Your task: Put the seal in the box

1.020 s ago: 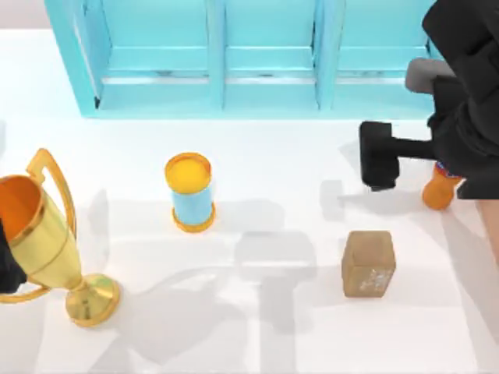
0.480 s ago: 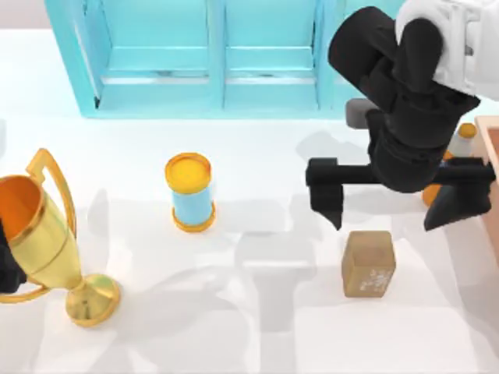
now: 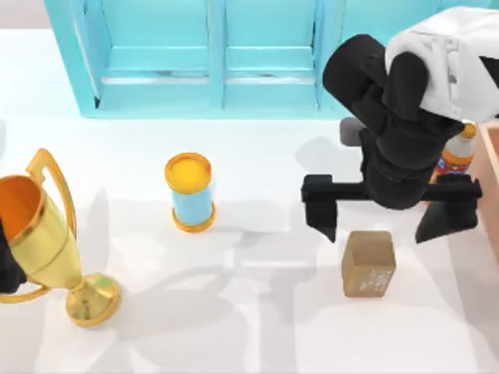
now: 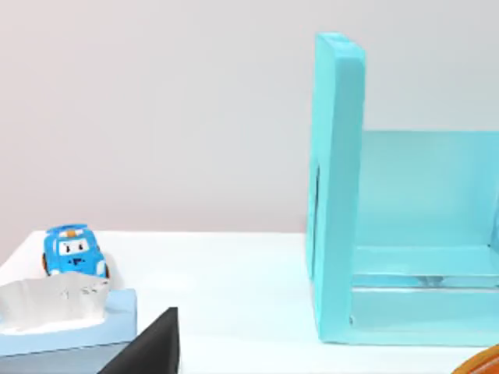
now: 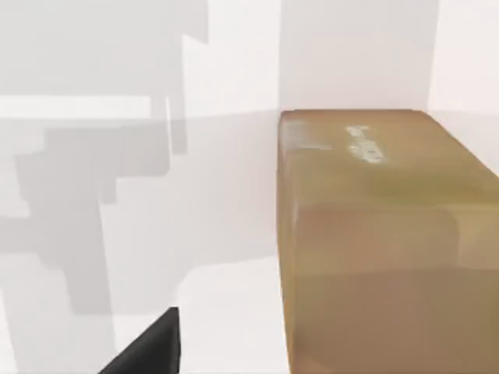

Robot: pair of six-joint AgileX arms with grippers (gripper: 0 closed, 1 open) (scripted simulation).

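The seal is a small brown block with pale marks on one face, lying on the white table right of centre. My right gripper hovers just behind and above it, open wide, one black finger to the left and the other to the right. The right wrist view shows the seal close up, with a black fingertip beside it and apart from it. A pinkish-tan strip of the box runs along the right edge. My left arm stays parked at the left edge behind the trophy.
A turquoise shelf cabinet spans the back. A blue can with orange ends stands mid-table and a gold trophy at the left. An orange bottle stands by the box. The left wrist view shows a blue toy car and a tissue box.
My right arm has swung in from the right edge, and its open gripper has come over the table to just behind the seal. The seal has not moved.
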